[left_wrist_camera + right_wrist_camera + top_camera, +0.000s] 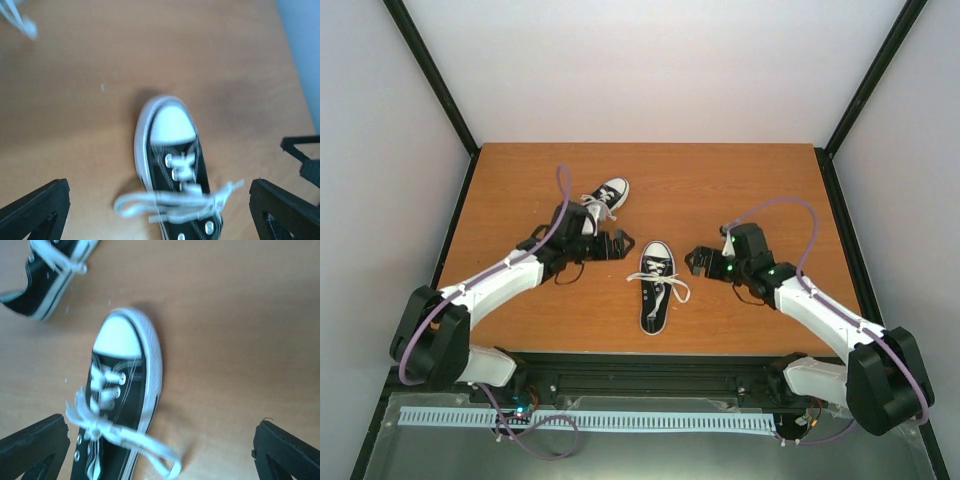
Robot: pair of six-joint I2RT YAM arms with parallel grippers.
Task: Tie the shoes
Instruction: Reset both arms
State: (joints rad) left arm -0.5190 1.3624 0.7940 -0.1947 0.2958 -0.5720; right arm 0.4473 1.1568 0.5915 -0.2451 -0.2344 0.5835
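Note:
Two small black shoes with white toe caps lie on the wooden table (740,190). One shoe (658,286) sits mid-table, toe pointing away, its white laces (666,287) crossed in loops over the tongue. The other shoe (606,203) lies further back on the left, partly hidden by my left arm. My left gripper (618,245) stands open just left of the middle shoe, and my right gripper (701,262) stands open just to its right. The left wrist view shows that shoe (175,165) between wide-apart fingers (37,210). In the right wrist view the same shoe (120,400) lies left of centre, with looped laces (125,437).
Black frame posts and pale walls enclose the table on three sides. In the right wrist view the second shoe (47,275) sits at the top left. A dark part of the other gripper (305,155) shows at the right edge of the left wrist view.

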